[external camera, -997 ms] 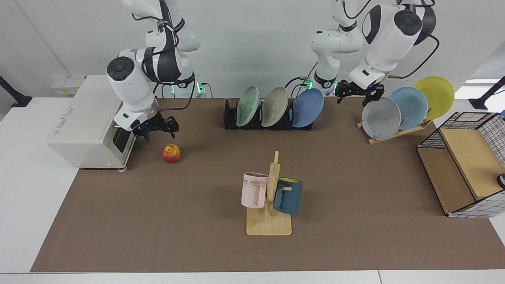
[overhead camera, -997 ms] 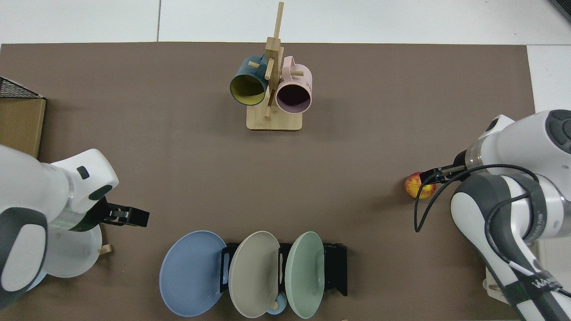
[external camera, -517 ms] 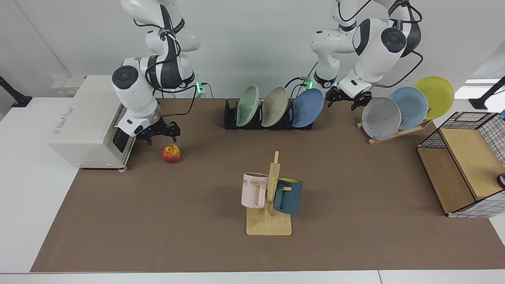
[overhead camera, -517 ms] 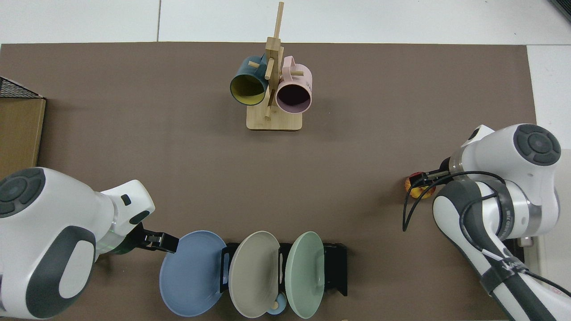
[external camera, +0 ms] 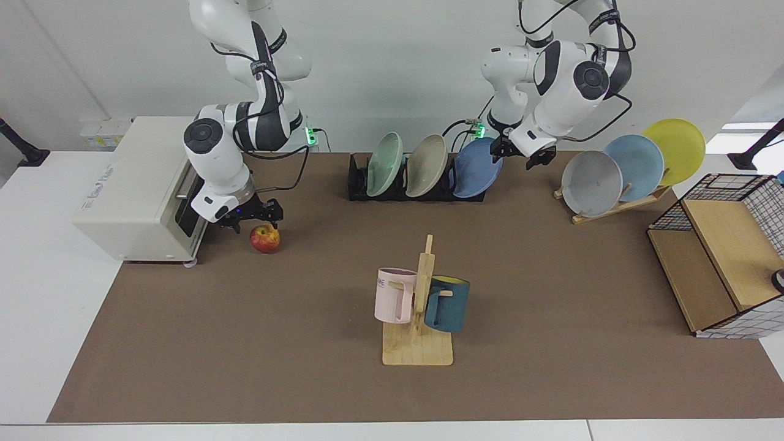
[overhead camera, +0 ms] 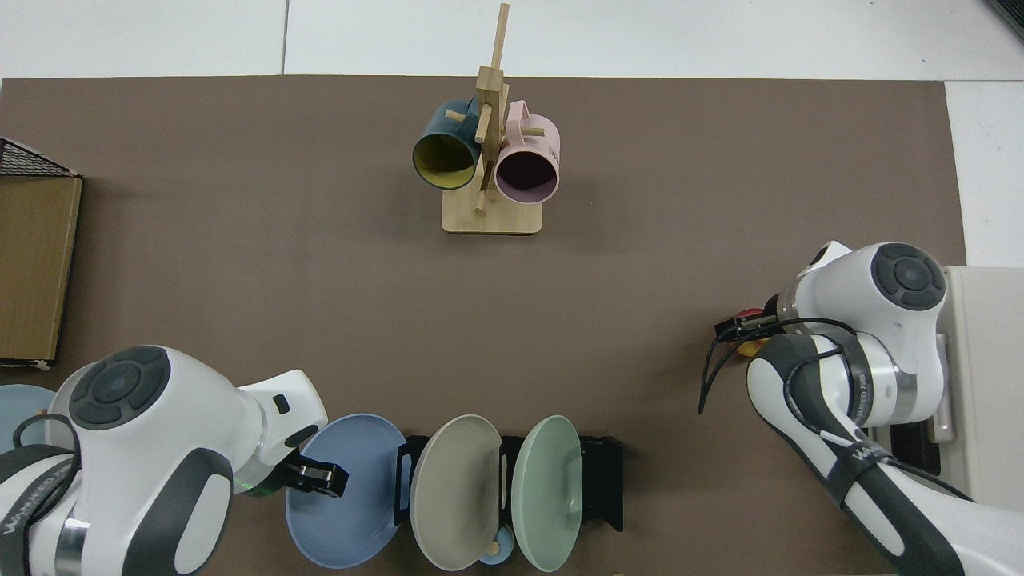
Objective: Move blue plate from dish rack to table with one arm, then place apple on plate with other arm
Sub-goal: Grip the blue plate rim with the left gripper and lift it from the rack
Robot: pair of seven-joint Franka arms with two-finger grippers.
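Note:
The blue plate (external camera: pixel 474 173) (overhead camera: pixel 352 512) stands tilted in the end slot of the black dish rack (external camera: pixel 358 184) (overhead camera: pixel 604 488) at the back of the brown table (external camera: pixel 551 306). My left gripper (external camera: pixel 519 154) (overhead camera: pixel 316 478) is open at the plate's upper outer rim, one finger close to the edge; contact cannot be made out. The red and yellow apple (external camera: pixel 265 239) (overhead camera: pixel 752 347) lies on the table in front of a white box. Just above it hovers my right gripper (external camera: pixel 254 217) (overhead camera: pixel 740 324), open and partly hiding the apple in the top view.
A beige plate (external camera: pixel 427 165) and a green plate (external camera: pixel 384 164) share the rack. A wooden stand (external camera: pixel 612 205) holds grey, sky-blue and yellow plates. A mug tree (external camera: pixel 418 318) stands mid-table, the white box (external camera: pixel 141 190) beside the apple, a wire-and-wood shelf (external camera: pixel 716 257) at one end.
The left gripper has swung from the wooden plate stand over to the blue plate's rim. The right gripper has come down to just above the apple.

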